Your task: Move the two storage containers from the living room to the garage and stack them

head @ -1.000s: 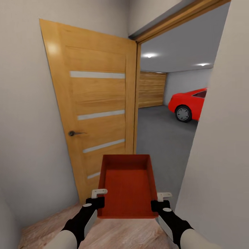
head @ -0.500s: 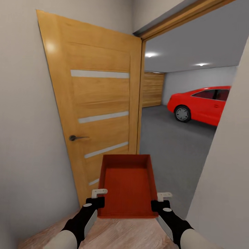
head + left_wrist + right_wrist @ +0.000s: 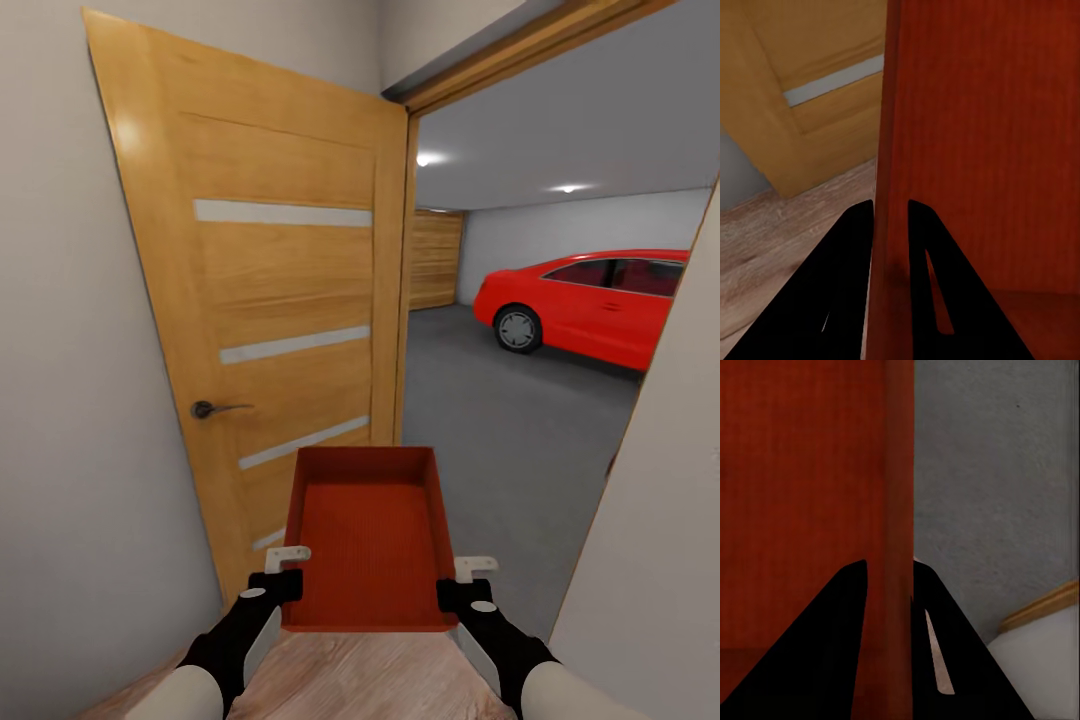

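Note:
One red-orange storage container (image 3: 367, 535) hangs in front of me at chest height, held between both arms. My left gripper (image 3: 284, 566) is shut on its left wall, and in the left wrist view the two dark fingers (image 3: 851, 247) straddle that thin wall (image 3: 891, 150). On the opposite side my right gripper (image 3: 462, 580) is shut on the right wall (image 3: 898, 480), one finger on each face. Beyond the doorway lies the garage with its dark grey concrete floor (image 3: 500, 430) and a wood-slat door (image 3: 434, 258) at the far end.
An open wooden door (image 3: 270, 320) with a metal handle (image 3: 208, 408) stands close on my left. A pale wall (image 3: 660, 540) bounds the doorway on my right. A red car (image 3: 590, 305) is parked inside the garage. Light wood planks (image 3: 350, 680) lie under me.
The whole view has shifted as I advanced toward the doorway; more of the red car and garage floor shows. Both grippers still hold the container the same way.

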Controlling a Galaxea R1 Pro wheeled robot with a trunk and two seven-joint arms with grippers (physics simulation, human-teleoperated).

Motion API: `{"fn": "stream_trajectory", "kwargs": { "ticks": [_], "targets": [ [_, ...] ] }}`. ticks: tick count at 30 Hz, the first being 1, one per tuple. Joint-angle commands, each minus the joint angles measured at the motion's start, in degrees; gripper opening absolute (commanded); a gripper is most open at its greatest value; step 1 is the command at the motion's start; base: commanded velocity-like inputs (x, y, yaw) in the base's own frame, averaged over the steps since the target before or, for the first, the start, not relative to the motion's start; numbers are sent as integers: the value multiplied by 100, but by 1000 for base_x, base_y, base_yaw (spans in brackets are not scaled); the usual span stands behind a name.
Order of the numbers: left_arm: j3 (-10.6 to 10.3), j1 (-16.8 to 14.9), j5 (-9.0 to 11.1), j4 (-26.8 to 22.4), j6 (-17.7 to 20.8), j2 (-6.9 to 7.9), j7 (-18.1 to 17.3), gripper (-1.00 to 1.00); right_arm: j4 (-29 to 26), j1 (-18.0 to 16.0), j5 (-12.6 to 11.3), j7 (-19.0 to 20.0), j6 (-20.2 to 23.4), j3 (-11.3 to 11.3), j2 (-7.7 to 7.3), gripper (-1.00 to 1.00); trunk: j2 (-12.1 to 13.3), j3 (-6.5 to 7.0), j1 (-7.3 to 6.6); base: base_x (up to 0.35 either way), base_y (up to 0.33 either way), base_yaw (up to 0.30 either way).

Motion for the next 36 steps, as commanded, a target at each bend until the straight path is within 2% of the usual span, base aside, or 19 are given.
{"fn": "stream_trajectory", "kwargs": {
  "ticks": [1,13,17,27,36],
  "targets": [
    [195,-1,-100,-35,10,24,406,-100,2,-2,-144,3,6,-28,-3,-100,-5,1,2,4,3,-226],
    [199,-1,-100,-35,13,24,406,-100,2,-4,-144,3,-1,-28,-6,-100,-5,33,2,9,6,-231],
    [203,-1,-95,-30,18,27,404,-100,2,-3,-144,2,-2,-28,-2,-100,-5,41,2,159,169,-170],
    [201,-1,-98,-26,19,24,406,-100,2,-4,-144,2,-9,-28,-6,-100,-5,43,2,208,234,-15],
    [195,-1,-98,-35,14,22,402,-100,2,-4,-144,2,-3,-28,-3,-100,-5,43,2,199,181,-210]
  ]
}}
